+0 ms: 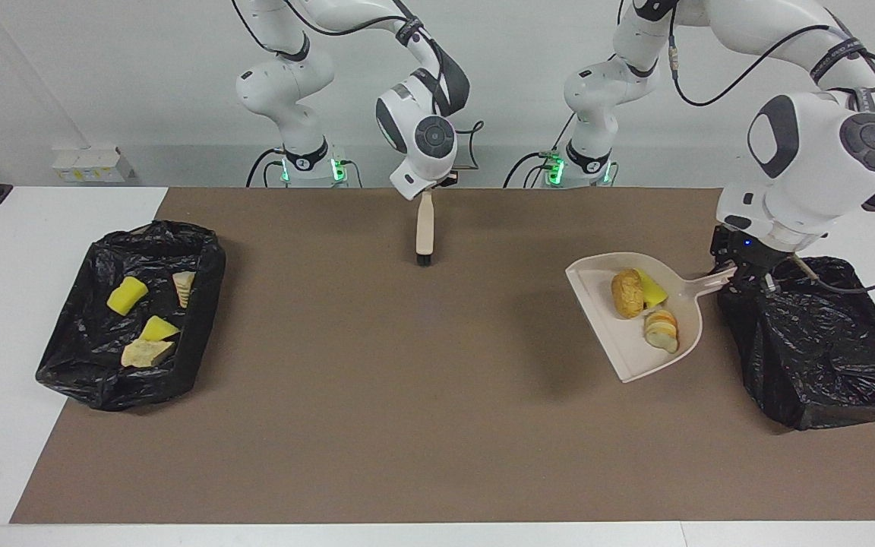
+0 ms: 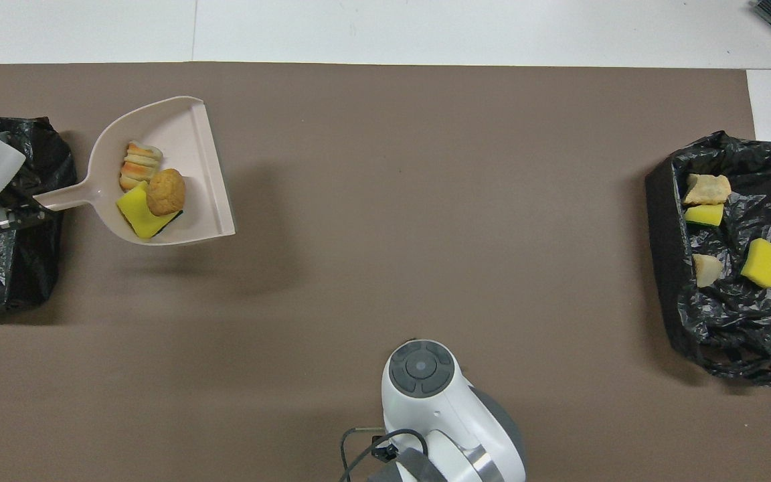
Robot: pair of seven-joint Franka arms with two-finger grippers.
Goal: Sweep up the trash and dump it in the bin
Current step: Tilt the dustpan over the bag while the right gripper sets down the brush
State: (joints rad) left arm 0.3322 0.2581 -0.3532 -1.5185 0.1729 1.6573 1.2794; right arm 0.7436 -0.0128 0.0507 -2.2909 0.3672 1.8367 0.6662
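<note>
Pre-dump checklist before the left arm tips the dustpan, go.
1. Left gripper shut on the dustpan handle: ok.
2. Load aboard: orange-brown nugget, yellow sponge chunk and striped bread lump all sit inside the pan: ok.
3. Pan over the bin at the left arm's end: not ok, only the handle end is over the bin's rim; the pan is over the mat.
4. That bin open to receive: cannot tell, the bag looks bunched.
5. Right gripper shut on the brush, waiting near the robots' edge, out of the way: ok.
</note>
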